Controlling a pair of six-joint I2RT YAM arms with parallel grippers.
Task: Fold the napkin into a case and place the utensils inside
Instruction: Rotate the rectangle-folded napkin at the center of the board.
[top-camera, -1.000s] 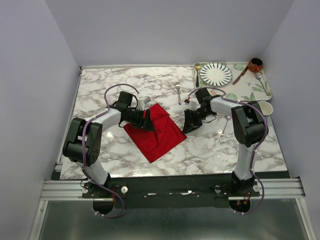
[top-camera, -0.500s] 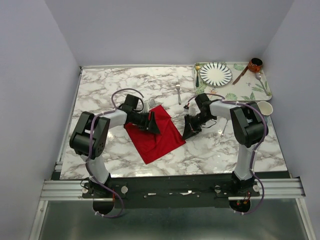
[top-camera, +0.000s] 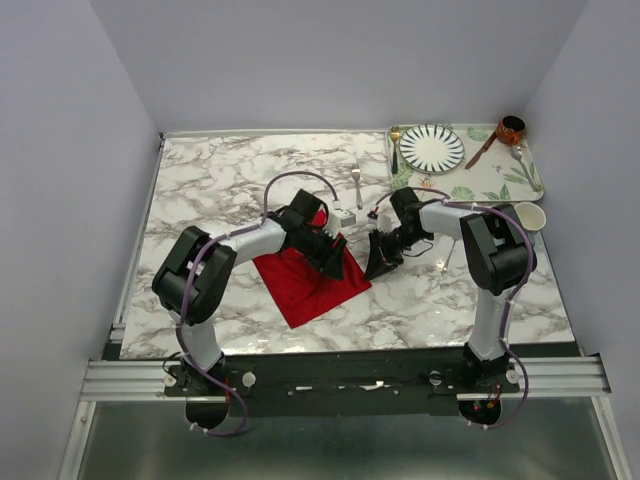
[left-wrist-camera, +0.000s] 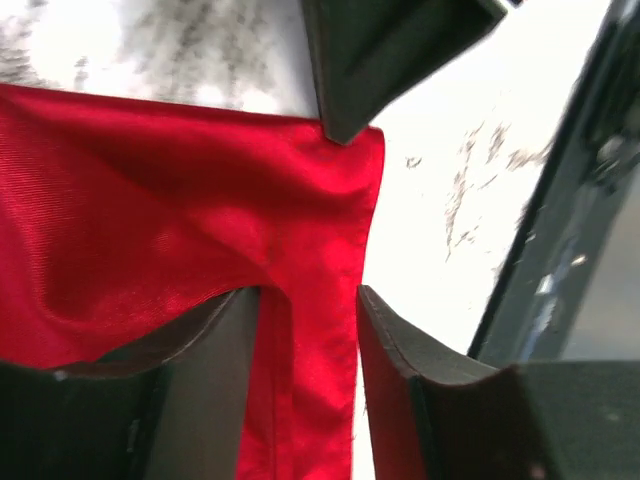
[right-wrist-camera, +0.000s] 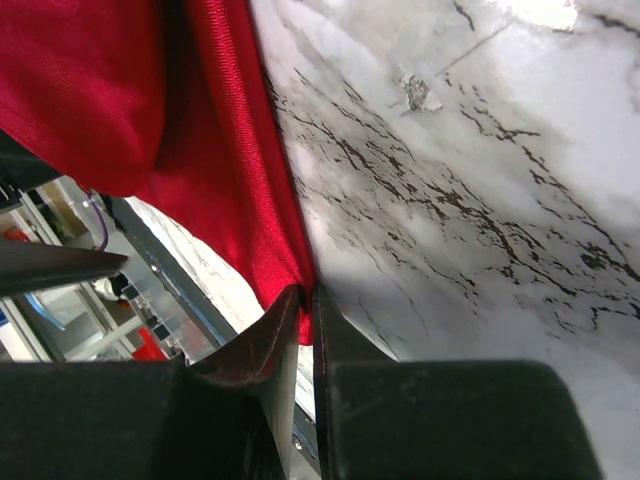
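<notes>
The deep-red napkin (top-camera: 300, 285) lies on the marble table as a creased diamond. My left gripper (top-camera: 336, 256) is low over its right part, jaws apart, with a strip of the napkin's edge (left-wrist-camera: 310, 390) between the fingers (left-wrist-camera: 205, 390). My right gripper (top-camera: 377, 262) is shut on the napkin's right corner (right-wrist-camera: 285, 260), pinched between its fingertips at table level. The two grippers are close together. A silver fork (top-camera: 355, 184) lies on the table just behind them. No folded case shows.
A patterned tray (top-camera: 500, 182) at the back right holds a striped plate (top-camera: 431, 148), a gold spoon, a wooden utensil, a brown cup (top-camera: 511, 128) and a silver spoon (top-camera: 517, 154). A white cup (top-camera: 531, 215) stands by the right edge. A slim utensil (top-camera: 447, 254) lies in front of the right forearm.
My left gripper has moved right across the napkin, from its left part to beside the right gripper. The right gripper has stayed at the napkin's right corner.
</notes>
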